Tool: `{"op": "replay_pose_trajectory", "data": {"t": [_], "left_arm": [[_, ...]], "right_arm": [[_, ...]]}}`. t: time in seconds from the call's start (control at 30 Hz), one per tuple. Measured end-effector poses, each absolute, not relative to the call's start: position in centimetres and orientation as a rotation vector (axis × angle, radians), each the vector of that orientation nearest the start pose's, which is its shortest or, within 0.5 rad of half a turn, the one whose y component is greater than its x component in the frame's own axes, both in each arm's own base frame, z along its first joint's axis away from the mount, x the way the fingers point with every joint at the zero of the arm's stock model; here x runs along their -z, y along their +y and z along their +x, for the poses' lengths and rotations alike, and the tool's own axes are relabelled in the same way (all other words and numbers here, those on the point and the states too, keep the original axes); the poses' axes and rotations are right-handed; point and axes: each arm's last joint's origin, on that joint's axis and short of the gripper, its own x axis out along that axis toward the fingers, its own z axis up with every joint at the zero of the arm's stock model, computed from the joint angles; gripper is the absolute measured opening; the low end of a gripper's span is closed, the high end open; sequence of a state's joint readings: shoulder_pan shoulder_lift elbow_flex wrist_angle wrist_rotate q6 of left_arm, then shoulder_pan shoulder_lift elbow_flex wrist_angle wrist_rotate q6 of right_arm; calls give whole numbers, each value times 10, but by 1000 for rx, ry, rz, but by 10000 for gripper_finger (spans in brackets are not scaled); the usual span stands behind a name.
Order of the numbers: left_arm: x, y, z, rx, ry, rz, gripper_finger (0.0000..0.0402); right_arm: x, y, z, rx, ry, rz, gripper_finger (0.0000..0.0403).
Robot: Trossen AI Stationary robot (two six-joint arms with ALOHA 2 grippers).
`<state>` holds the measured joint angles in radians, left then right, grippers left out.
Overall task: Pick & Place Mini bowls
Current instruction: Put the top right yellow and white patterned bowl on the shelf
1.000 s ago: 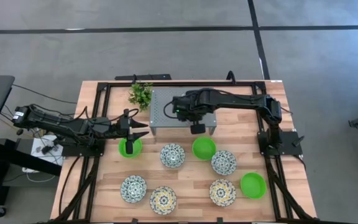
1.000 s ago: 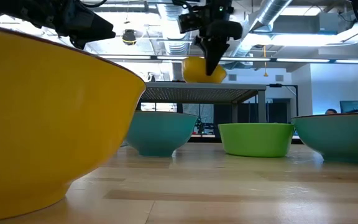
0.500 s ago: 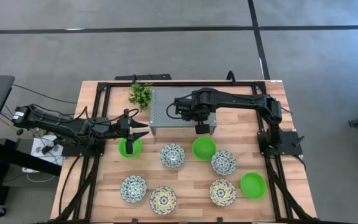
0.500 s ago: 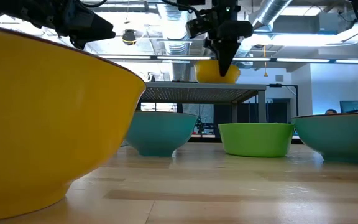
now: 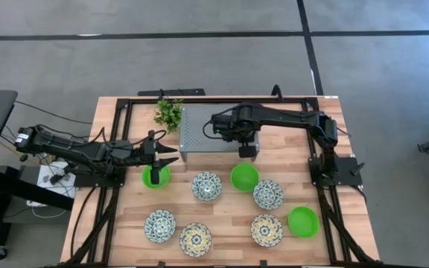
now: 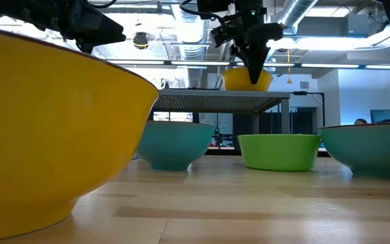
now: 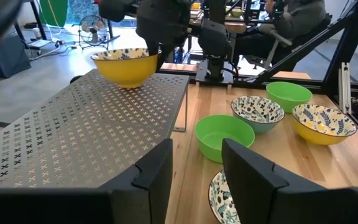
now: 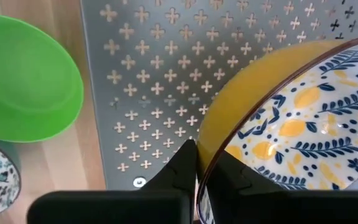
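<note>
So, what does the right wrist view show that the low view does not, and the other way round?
Only the right wrist view shows the held bowl's inside, white with yellow and blue floral pattern, and the cross-shaped holes of the stand's top. Only the low view shows the left end effector hanging high at the left, a big yellow bowl near the camera, and the room behind. Both show the right end effector gripping the yellow bowl's rim over the stand, and a green bowl on the table.
</note>
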<state>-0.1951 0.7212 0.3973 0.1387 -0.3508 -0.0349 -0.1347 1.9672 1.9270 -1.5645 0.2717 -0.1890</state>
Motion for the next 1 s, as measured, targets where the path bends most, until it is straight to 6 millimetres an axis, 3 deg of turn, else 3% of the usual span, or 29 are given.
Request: {"op": "replay_pose_trajectory", "data": {"t": [0.33,0.6,1.0], "left_arm": [[-239,-22,165,-159,176,15,140],[-239,-22,165,-159,176,15,140],[-239,-22,165,-159,176,15,140]], "right_arm": [[-301,-56,362,196,1617,-181,46],[-301,-55,363,215,1609,-190,88],[-304,-15,364,211,1599,-258,152]]}}
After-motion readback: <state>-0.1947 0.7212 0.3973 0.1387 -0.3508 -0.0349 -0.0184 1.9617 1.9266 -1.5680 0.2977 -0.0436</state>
